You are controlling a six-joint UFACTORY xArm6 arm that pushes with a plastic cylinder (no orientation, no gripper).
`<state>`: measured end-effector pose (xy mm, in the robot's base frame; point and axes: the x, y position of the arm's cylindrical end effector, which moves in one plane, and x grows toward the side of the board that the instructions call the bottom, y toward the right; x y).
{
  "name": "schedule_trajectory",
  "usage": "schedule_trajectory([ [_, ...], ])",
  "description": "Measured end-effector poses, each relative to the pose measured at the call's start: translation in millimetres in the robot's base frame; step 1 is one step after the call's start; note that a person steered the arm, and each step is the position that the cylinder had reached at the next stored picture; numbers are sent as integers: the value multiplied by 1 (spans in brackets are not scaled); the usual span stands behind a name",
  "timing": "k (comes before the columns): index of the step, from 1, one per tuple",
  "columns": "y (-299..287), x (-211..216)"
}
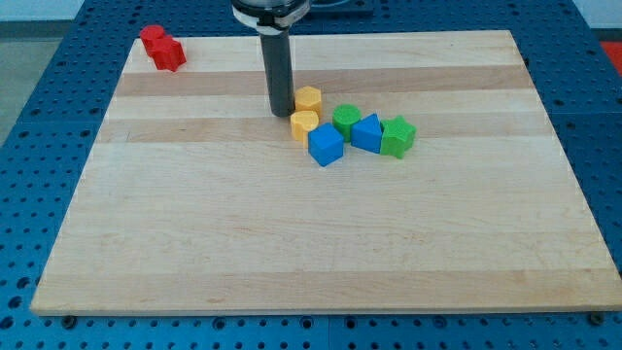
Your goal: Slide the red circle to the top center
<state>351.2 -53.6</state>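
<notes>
Red circle [152,39], far left: light, rigid, prob slides easy; push its left side. My tip [281,113], bare end effector holding nothing, beside yellow block [308,97].

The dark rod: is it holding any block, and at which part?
Nothing is held. My tip only stands on the wooden board, just left of the two yellow blocks, maybe touching.

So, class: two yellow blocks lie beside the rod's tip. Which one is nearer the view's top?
The yellow hexagon-like block, right of my tip; the other yellow block sits below it, touching the blue cube.
</notes>
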Motion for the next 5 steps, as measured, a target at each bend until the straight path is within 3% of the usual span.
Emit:
schedule_trajectory([
  [1, -32, 0],
  [3, -224, -26],
  [5, -251, -90],
])
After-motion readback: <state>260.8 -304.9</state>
